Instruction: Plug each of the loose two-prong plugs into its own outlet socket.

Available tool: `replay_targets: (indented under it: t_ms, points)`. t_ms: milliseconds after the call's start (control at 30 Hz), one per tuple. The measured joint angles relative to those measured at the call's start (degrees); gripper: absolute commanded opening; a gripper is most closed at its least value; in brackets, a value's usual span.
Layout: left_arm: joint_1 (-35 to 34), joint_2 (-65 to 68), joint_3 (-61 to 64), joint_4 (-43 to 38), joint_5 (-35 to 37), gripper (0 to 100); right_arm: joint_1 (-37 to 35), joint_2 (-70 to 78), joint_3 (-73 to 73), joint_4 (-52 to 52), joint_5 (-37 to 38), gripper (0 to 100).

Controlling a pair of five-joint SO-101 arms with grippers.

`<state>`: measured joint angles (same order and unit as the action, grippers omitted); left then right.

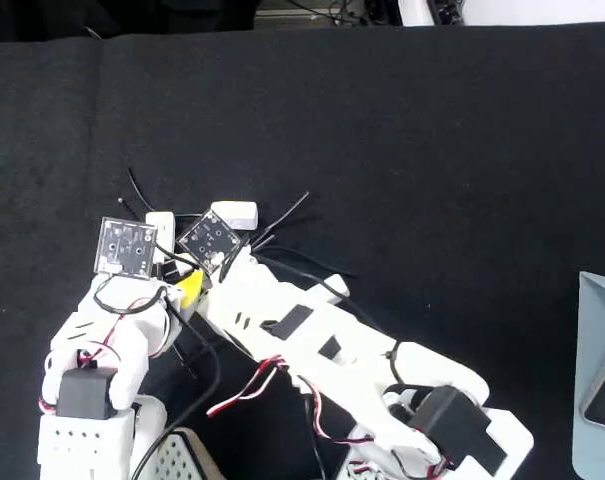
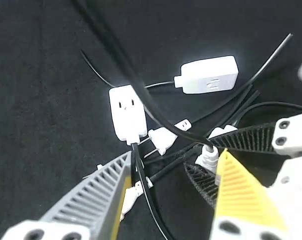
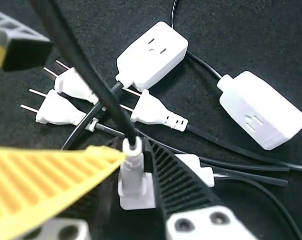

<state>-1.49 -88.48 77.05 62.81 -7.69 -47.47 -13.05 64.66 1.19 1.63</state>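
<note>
While the right gripper [image 3: 135, 162] has its fingers clamped on a white two-prong plug [image 3: 133, 186], whose black cord [image 3: 78, 62] rises from its neck and whose prongs are hidden, the left gripper [image 2: 175, 155] hangs close beside it with fingers spread wide apart: the grey finger [image 2: 91, 200] on one side, the yellow finger [image 2: 240, 195] on the other, cords crossing the gap between them. Both arms meet low over the left part of the black tabletop [image 1: 432, 150], where the task's things lie bunched together. The first outlet socket [image 3: 151, 55] and the second outlet socket [image 3: 263, 110], both white blocks, lie near each other but apart, the first's slotted face up, the second's turned sideways, both bare. One loose plug [image 3: 73, 85] and a second loose plug [image 3: 56, 114] lie flat side by side, prongs pointing the same way, near the grey finger. A third loose plug [image 3: 153, 114] lies just beside the first outlet socket, its prongs aimed toward that block without entering it. At the tabletop's right edge stands a pale grey container [image 1: 590, 320].
</note>
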Motion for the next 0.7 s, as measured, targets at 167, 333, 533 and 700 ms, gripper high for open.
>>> replay_targets:
  t_ms: [167, 333, 533, 700]
  points:
    - [0.00, 0.09, 0.00, 0.09, 0.00, 27, -0.44, 0.00, 0.00, 2.64, 0.00, 8.5]
    - [0.00, 0.35, 0.09, 0.09, -0.18, 27, -0.44, 0.35, -0.44, 5.36, 0.00, 8.5]
    - [-1.93, 0.35, 0.09, 0.09, -0.09, 27, -0.35, -1.41, -0.70, 6.68, 0.00, 8.5]
    - [-4.66, 0.35, 0.09, 0.09, -0.18, 27, -0.26, -5.71, 0.88, 6.77, 0.00, 8.6]
